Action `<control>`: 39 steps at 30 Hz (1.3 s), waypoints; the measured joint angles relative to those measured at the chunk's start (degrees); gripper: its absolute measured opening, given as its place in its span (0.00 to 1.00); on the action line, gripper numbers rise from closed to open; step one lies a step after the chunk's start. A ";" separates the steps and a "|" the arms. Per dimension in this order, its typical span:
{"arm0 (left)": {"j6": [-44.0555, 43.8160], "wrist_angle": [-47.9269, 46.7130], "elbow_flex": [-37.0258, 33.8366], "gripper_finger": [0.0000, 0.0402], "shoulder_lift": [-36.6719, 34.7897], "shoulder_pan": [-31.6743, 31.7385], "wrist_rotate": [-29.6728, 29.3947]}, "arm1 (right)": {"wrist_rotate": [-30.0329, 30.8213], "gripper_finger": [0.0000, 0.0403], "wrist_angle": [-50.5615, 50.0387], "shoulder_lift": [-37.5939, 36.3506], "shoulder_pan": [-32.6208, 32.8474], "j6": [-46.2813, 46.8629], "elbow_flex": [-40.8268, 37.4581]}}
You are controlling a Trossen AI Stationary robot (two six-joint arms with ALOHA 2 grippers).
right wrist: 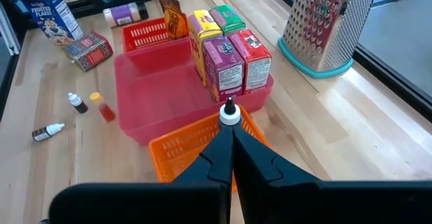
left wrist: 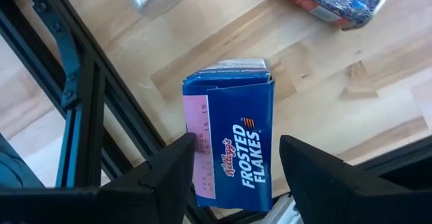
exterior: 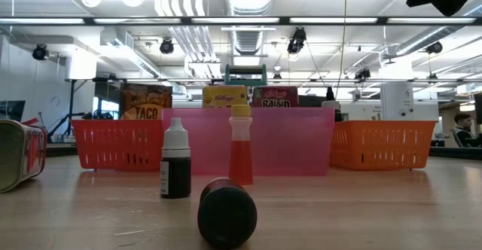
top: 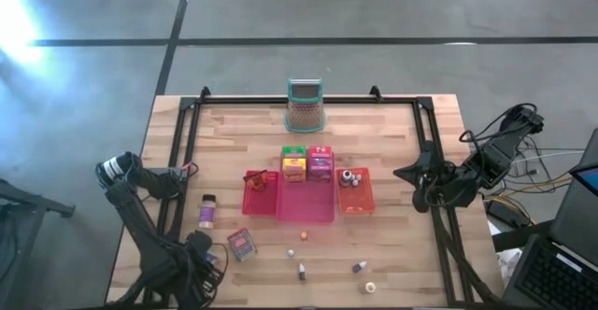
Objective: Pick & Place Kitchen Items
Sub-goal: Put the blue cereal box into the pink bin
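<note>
Blue cereal box (left wrist: pixel 233 140) stood between the left tool's (left wrist: pixel 233 177) spread fingers at the surface's near-left edge, not yet clamped. Next it needed closing, then carrying to the pink tray (top: pixel 304 205). The right tool (right wrist: pixel 231 153), pinched empty, waited beside the orange tray (top: pixel 355 198).

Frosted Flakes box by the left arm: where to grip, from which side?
Grip the blue Frosted Flakes box across its two broad faces, coming straight at it as the left gripper does now. It stands upright on the table edge, and the open fingers already flank those flat sides.
</note>
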 joint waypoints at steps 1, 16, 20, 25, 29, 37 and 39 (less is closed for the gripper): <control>0.02 0.02 -0.24 0.55 -0.02 0.10 0.03 | -0.02 0.02 0.00 0.02 0.00 0.00 0.00; 0.75 1.81 -1.36 0.55 -0.65 0.56 0.39 | -0.13 0.02 0.00 0.02 0.00 -0.04 0.00; 3.11 2.00 -0.80 0.55 -0.74 0.66 0.72 | -0.13 0.02 0.02 0.02 0.00 0.02 0.00; 5.18 1.73 -1.31 0.56 -2.56 1.08 0.87 | -0.13 0.02 0.02 0.02 0.00 0.13 0.00; 5.27 0.83 -1.36 0.60 -4.08 1.62 1.05 | -0.13 0.02 0.02 0.04 0.00 0.15 0.00; 5.16 0.54 -1.36 0.72 -4.37 1.96 1.05 | -0.15 0.02 0.02 0.04 0.00 0.13 -0.02; 4.98 0.54 -1.36 0.72 -4.35 1.96 1.07 | -0.17 0.02 0.02 0.04 0.00 0.13 -0.02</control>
